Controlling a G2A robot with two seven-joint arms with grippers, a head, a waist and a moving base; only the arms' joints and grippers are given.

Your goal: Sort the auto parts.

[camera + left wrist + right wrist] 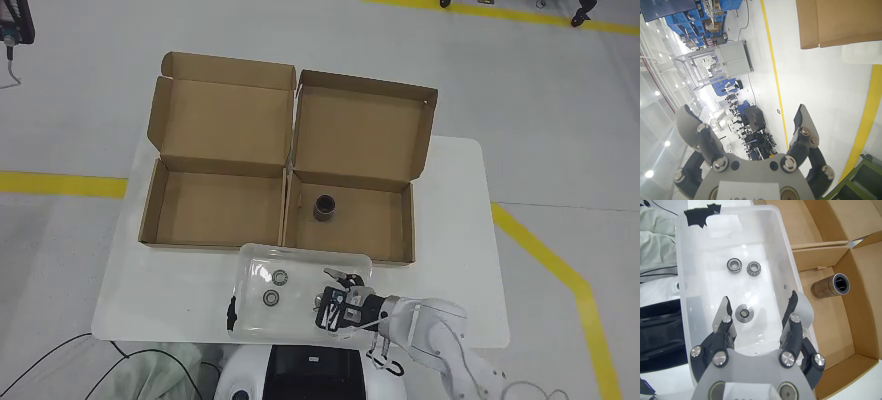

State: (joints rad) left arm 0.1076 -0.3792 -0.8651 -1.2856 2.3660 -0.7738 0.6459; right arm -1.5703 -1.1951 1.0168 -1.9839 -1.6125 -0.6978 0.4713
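A clear plastic bin [300,258] [683,272] sits at the table's near edge and holds two small roller bearings [734,265] [754,269] [281,273] [271,297] and a flat metal ring [744,313]. My right gripper [761,304] [335,293] hangs open over the bin's right half, the ring lying between its fingers but below them. A dark metal sleeve [831,286] [324,208] lies in the right cardboard box [390,235]. My left gripper [745,115] is open, holds nothing and points away from the table toward the room.
Two open cardboard boxes stand side by side behind the bin; the left box [175,225] has nothing in it. Their lids [220,110] stand up at the back. Bare white table [455,220] lies to the right of the boxes.
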